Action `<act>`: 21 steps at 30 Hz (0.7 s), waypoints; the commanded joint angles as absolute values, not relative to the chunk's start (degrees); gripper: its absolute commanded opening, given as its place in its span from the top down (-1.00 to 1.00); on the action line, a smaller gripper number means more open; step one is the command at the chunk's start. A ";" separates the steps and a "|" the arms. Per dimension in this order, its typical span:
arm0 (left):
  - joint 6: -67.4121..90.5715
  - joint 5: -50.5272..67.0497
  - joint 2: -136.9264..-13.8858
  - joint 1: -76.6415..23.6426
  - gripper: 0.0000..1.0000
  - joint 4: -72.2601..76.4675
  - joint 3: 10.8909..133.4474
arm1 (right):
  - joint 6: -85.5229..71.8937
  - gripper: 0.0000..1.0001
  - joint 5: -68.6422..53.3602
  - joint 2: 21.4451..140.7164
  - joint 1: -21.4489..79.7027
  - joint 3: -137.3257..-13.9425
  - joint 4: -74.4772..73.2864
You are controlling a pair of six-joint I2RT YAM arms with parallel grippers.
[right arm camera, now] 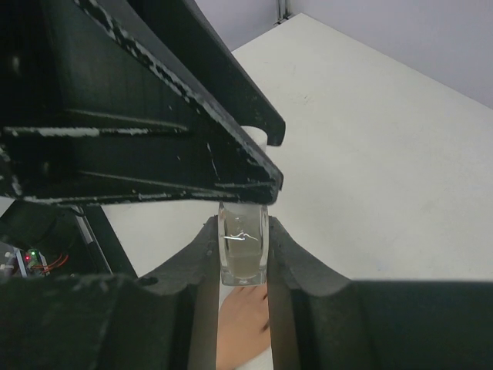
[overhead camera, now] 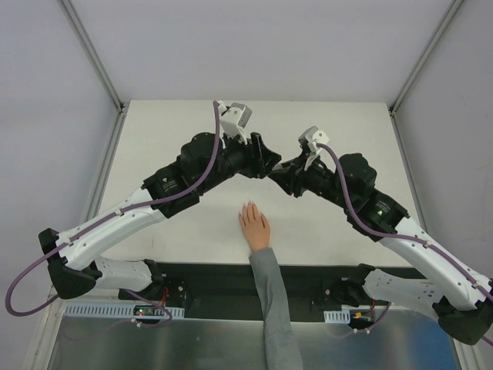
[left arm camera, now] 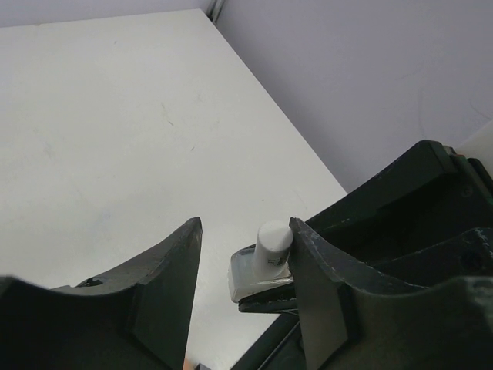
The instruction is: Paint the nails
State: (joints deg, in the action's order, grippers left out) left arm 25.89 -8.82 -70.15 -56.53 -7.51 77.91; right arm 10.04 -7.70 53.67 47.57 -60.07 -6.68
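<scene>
My right gripper (right arm camera: 243, 226) is clamped on the bottle (right arm camera: 244, 258); the left gripper (left arm camera: 245, 226) stands apart around the cap (left arm camera: 273, 243). I'd centre it, close squarely, then twist without tilting.

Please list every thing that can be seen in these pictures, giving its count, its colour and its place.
bottle: one, clear, between the right gripper's fingers
cap: one, white, on the bottle, between the left gripper's fingers
table: one, white, under both arms
hand: one, peach-pink, flat on the table near its front edge, fingers together
nails: too small to count, at the fingertips
sleeve: one, grey, below the hand in the top view
left gripper: one, black, open around the cap
right gripper: one, black, shut on the bottle
</scene>
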 commanded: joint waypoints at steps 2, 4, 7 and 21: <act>24.43 -6.15 -70.31 -57.39 0.19 -4.75 78.93 | 9.41 0.99 -8.09 51.60 47.72 -61.61 -3.08; 24.08 -5.89 -69.79 -57.39 0.34 -4.75 78.14 | 9.23 0.99 -8.52 51.42 47.81 -61.61 -3.08; 22.42 -1.86 -69.35 -57.48 0.61 -3.43 77.70 | 8.53 0.99 -10.02 50.72 47.72 -61.52 -3.25; 5.45 68.74 -64.34 -52.30 1.00 -2.64 73.04 | 5.10 1.00 -59.41 48.34 44.03 -62.22 -0.44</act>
